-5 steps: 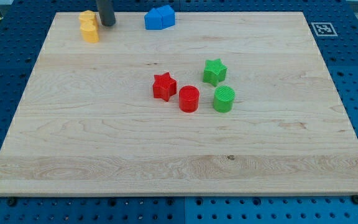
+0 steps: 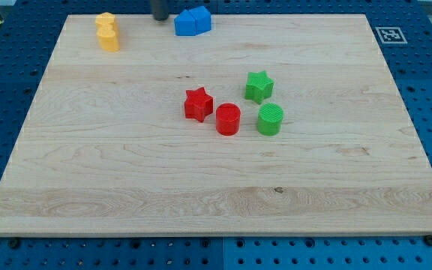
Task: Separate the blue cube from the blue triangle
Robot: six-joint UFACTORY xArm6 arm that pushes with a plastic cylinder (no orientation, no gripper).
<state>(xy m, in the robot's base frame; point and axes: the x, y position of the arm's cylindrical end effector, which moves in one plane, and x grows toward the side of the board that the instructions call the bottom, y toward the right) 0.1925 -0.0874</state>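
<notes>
Two blue blocks touch each other at the view's top edge of the wooden board [image 2: 126,187]: the blue triangle [image 2: 185,24] on the left and the blue cube [image 2: 201,18] on the right. My tip [image 2: 160,19] is at the view's top, just left of the blue triangle, with a small gap between them. Only the lowest part of the rod shows.
Two yellow blocks [image 2: 107,31] stand stacked close together at the top left. Near the middle are a red star [image 2: 198,104], a red cylinder [image 2: 228,119], a green star [image 2: 259,86] and a green cylinder [image 2: 270,119]. A marker tag [image 2: 390,34] lies off the board's top right corner.
My tip has moved to the right, from beside the yellow blocks to just left of the blue triangle. No block has moved.
</notes>
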